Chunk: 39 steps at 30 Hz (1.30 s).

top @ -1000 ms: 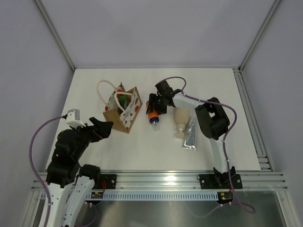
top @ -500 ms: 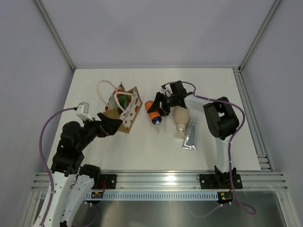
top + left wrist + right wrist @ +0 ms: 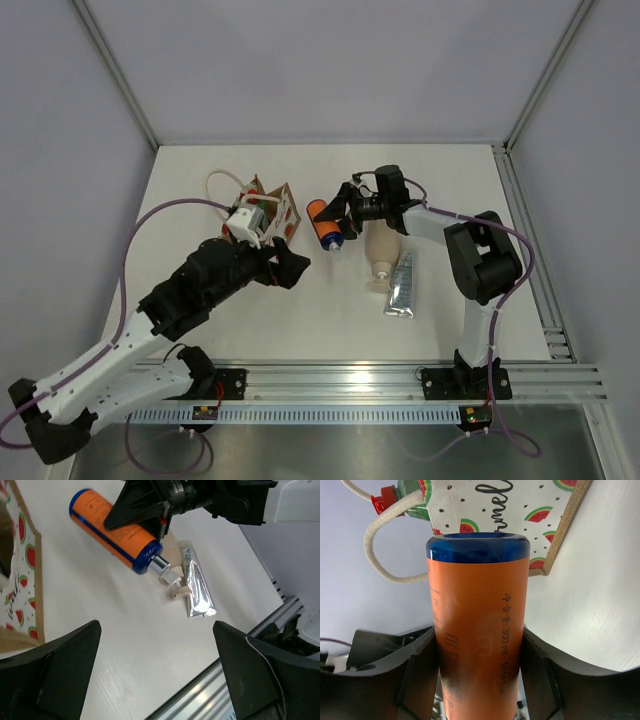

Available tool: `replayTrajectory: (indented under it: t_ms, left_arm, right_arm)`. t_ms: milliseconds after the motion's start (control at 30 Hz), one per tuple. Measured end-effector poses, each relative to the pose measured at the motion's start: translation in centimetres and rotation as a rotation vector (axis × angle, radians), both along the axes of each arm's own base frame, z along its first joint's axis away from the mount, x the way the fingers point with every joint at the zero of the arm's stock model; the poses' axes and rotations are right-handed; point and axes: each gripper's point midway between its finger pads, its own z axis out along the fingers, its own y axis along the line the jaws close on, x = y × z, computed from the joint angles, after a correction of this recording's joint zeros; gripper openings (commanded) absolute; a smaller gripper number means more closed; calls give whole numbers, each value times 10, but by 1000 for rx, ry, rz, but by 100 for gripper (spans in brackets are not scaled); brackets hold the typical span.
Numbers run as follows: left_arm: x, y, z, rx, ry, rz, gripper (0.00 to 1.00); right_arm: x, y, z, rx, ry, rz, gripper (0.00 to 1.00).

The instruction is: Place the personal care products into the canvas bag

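the right gripper is staying clamped on the small orange bottle, gripping it about its middle; over the last second it has been lifting the bottle off the table and turning its blue base toward the canvas bag; the bottle is now hanging above the table a little way from the bag, not yet inside; the left gripper has been swinging up from the near edge and is now hovering at the bag's near side, jaws spread wide and holding nothing, probably getting ready to steady the bag or part its mouth; the green bottle is already sitting in the bag, its red cap poking out by the rope handle; the beige bottle and the silver tube are lying on the table, touching, waiting their turn; so one item is looking done, one is on its way, two are remaining.
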Motion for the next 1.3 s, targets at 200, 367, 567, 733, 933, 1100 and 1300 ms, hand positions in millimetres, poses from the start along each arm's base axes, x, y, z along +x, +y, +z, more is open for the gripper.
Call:
replayTrajectory:
  t_ms: [200,367,567,733,933,1100,1300]
  left_arm:
    - [3,-44,-13,359,-326,-220,99]
    - [8,-26,-36,669,-671,-399,99]
    - [32,-10,-28,875,-913,-489,99]
    - [40,-24,-32,994,-1051,-585,99]
    - [35,-46,-30,1073,-1179,-696,99]
    - [37,-62,-11,1084,-1276,-705,99]
    - [42,-75,-15,1098,-1317,-734,96]
  right_arm:
    - [-6,-2,9,32,73,-6,0]
    - [-14,-5,30,51,7,33,0]
    - [-27,-10,41,47,-35,85,0]
    - [-31,-11,47,50,-8,85,0]
    - [-35,-11,46,44,82,70,0]
    - [-44,-5,45,32,146,79,0]
    - [-63,6,44,5,244,107,0]
